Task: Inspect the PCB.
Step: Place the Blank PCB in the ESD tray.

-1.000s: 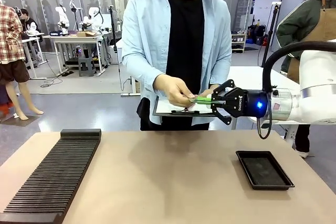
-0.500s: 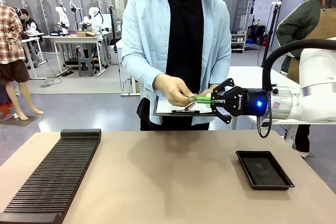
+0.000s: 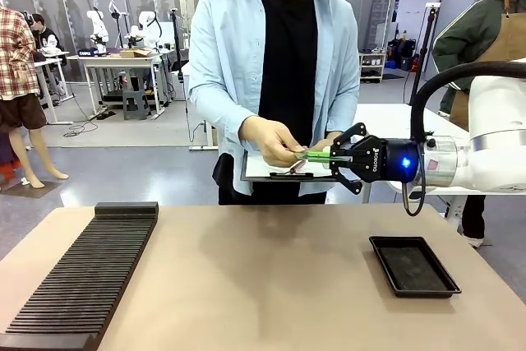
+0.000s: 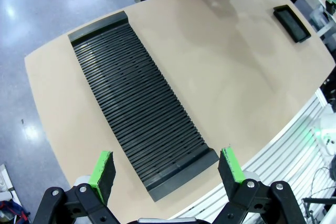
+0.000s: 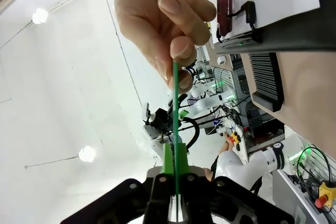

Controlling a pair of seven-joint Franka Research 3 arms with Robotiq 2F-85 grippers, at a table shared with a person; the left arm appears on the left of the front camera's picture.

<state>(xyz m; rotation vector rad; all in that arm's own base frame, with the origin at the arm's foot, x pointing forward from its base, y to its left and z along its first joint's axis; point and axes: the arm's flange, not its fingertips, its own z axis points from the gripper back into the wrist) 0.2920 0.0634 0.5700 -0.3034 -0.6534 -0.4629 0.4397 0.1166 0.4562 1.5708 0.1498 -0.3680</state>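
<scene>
The circuit board [image 3: 314,154] is held in the air over a clipboard [image 3: 261,168] past the tabletop [image 3: 263,277]. The right claw [image 3: 332,156] is clamped on one end, and the person's hand [image 3: 275,142] pinches the other. The left claw [image 4: 168,169] gapes empty above a black slotted rack [image 4: 136,103].

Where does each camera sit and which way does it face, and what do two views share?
Front view: fixed on the robot's side, facing the person across the table; right gripper shut on the PCB.
Left wrist view: high up, looking down on the slotted rack; open left gripper at bottom.
Right wrist view: along that gripper at the edge-on PCB and the person's hand.
Shared: front and right wrist both show the PCB.
</scene>
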